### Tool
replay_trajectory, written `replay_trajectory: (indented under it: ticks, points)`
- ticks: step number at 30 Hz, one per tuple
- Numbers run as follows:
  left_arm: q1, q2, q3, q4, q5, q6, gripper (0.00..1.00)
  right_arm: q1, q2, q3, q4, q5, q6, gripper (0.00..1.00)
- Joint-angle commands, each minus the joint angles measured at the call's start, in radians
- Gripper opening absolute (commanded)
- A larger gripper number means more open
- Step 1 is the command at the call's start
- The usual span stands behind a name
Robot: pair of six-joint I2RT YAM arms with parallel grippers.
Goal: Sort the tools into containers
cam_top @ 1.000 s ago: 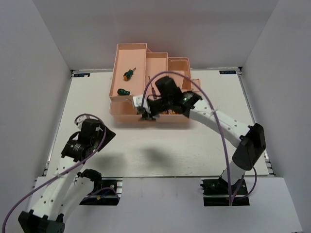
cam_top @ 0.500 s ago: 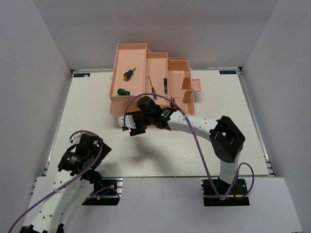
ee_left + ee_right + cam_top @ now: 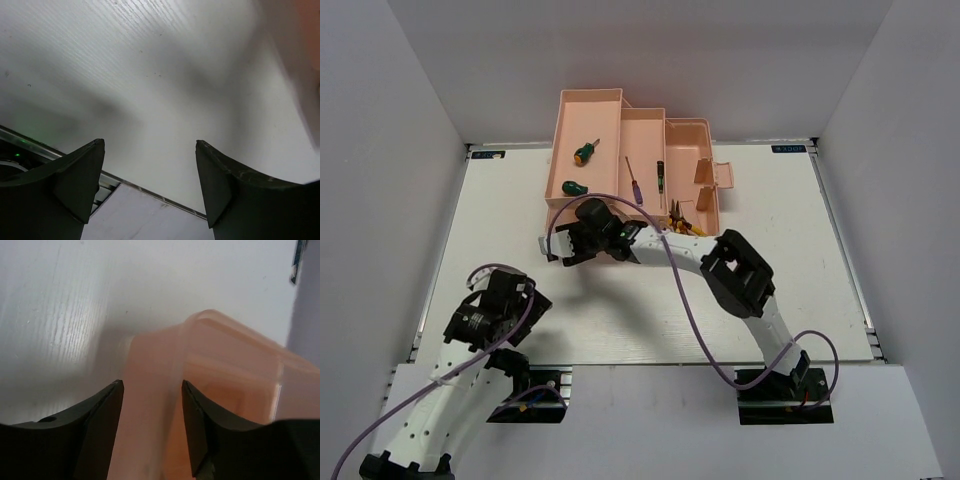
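Observation:
The salmon-pink toolbox (image 3: 610,100) stands open at the back centre. Two stubby green-handled screwdrivers (image 3: 584,152) (image 3: 574,188) lie in its left tray. The thin purple-handled screwdriver (image 3: 634,180) and the slim black-green screwdriver (image 3: 661,177) lie in the middle tray. Yellow-handled pliers (image 3: 680,222) lie in the base. My right gripper (image 3: 560,250) is at the box's front left corner. In the right wrist view it (image 3: 152,385) is open, with a blurred pink wall (image 3: 225,370) between and beyond the jaws. My left gripper (image 3: 520,295) is open and empty (image 3: 150,142) over bare table.
The metal rail of the table's edge (image 3: 130,182) runs just under the left jaws. White walls enclose the table on three sides. A blue label (image 3: 298,260) marks the table's far left corner. The right arm's purple cable (image 3: 670,290) loops over the middle of the table.
My right gripper has swept left along the toolbox's front, from its middle to the front left corner. My left arm has drawn back toward the near left.

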Motion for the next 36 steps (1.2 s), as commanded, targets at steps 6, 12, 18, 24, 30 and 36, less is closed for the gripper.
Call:
replay_trajectory:
  ticks: [6,12,18,24,30,36]
  points:
    - [-0.004,0.032,-0.018,0.197,0.121,0.062,0.65,-0.008,-0.016,0.036,-0.108,-0.018,-0.009,0.0]
    - [-0.004,0.068,-0.197,0.529,0.336,0.053,0.37,-0.022,-0.181,0.024,-0.118,-0.021,0.094,0.0]
    - [0.016,0.2,-0.392,0.942,0.503,-0.048,0.55,-0.032,-0.308,0.025,-0.121,-0.025,0.149,0.0]
    - [0.056,0.494,-0.483,1.378,0.591,-0.114,0.58,-0.049,-0.394,0.015,-0.112,-0.03,0.202,0.0]
    - [0.134,0.908,-0.329,1.671,0.68,-0.16,0.54,-0.062,-0.473,-0.023,-0.13,-0.062,0.232,0.0]
    - [0.203,1.123,-0.175,1.872,0.689,-0.217,0.45,-0.08,-0.536,-0.108,-0.167,-0.079,0.228,0.0]
